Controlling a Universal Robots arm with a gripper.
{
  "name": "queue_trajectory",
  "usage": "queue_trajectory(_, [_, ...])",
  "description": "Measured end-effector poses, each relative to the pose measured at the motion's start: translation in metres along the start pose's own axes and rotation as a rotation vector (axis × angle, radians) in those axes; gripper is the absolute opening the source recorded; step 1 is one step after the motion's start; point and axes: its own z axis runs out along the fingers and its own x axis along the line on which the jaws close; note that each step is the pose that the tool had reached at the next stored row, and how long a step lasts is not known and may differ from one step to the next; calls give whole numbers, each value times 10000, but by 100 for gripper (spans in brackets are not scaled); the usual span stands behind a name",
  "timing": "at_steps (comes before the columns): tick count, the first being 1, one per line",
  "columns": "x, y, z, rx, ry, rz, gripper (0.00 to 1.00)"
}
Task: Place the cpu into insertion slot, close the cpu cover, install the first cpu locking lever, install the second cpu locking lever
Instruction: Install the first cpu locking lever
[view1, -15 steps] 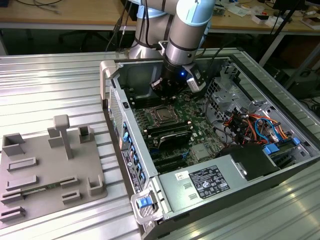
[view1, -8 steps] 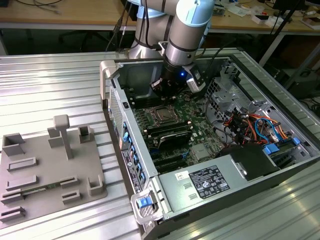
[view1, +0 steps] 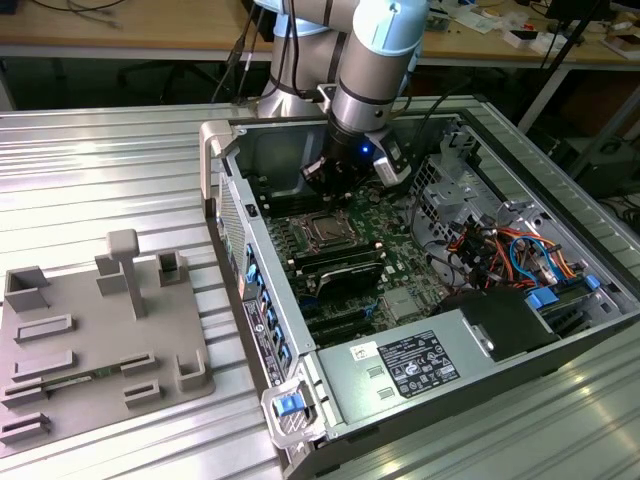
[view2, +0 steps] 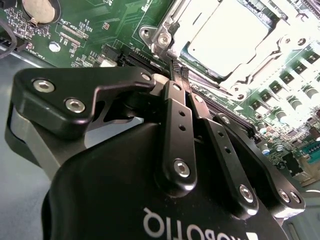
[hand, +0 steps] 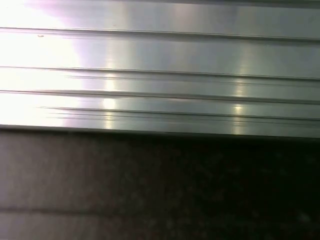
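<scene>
One arm (view1: 385, 40) bent down into an open computer case (view1: 560, 330), tool (view1: 318, 178) hanging just above the slot (view1: 325, 229) and a little to its far side. Case laid on its side on the ribbed metal table (view1: 100, 170), side panel off, leaving the green board (view1: 400, 215) around the slot face-up for reach from above.

In the second wrist view, tool (view2: 177, 70) seen along its own length: fingers (view2: 175, 125) drawn tight together, tapering to a single narrow tip with no gap showing. Nothing plainly clamped there, though too little of the tip is visible to rule out something wire-thin. Tip poised at one corner of the slot's silver frame, near a corner screw (view2: 162, 39). Probably a pinched shape suited to pressing or hooking something slim rather than carrying.

Cpu (view2: 225, 35) lying flat inside the slot, silver top up, free of the tool, so apparently already seated. Cover (view2: 210, 75) seemingly lowered around the cpu's rim, with its cut-out leaving the metal top bare, likely there to hold the chip down. Latching of the levers: impossible to tell.

Well apart from the slot, outside the case toward the exterior view's left: a grey moulded tray (view1: 100, 340) with pockets and posts, flat on the table, likely a parts holder.
</scene>
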Motion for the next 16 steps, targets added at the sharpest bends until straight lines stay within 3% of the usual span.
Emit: queue_trajectory(16, [0,-19,7,-3,-1,-3,11])
